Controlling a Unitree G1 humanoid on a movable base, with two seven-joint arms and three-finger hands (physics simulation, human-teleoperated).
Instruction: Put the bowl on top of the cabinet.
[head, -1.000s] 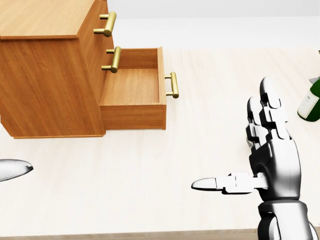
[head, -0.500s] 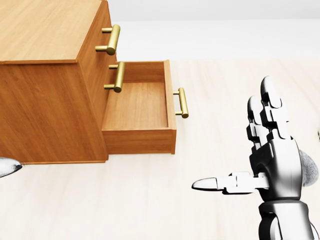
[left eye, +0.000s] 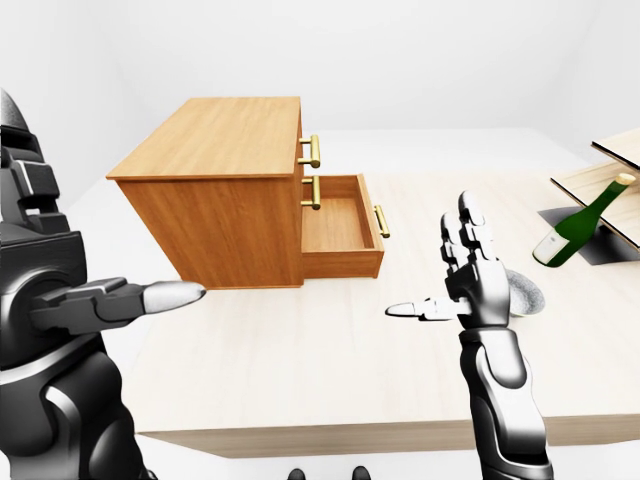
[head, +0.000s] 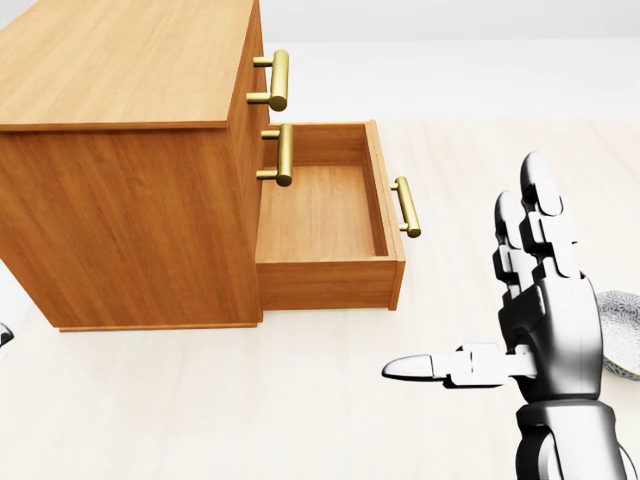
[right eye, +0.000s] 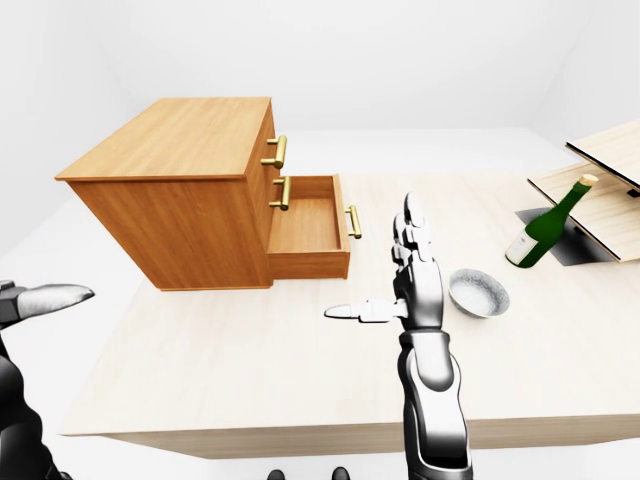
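Our view has swung: in the head view the cabinet (head: 130, 160) has slid rightward and down over the last second, so the camera moved, not the furniture. The bowl (right eye: 479, 292) now shows, on the bench (right eye: 250, 370) just right of our right hand (right eye: 395, 290), whose fingers are spread and empty. Our left hand (left eye: 75, 300) is open too. We judge the grasp comes next.
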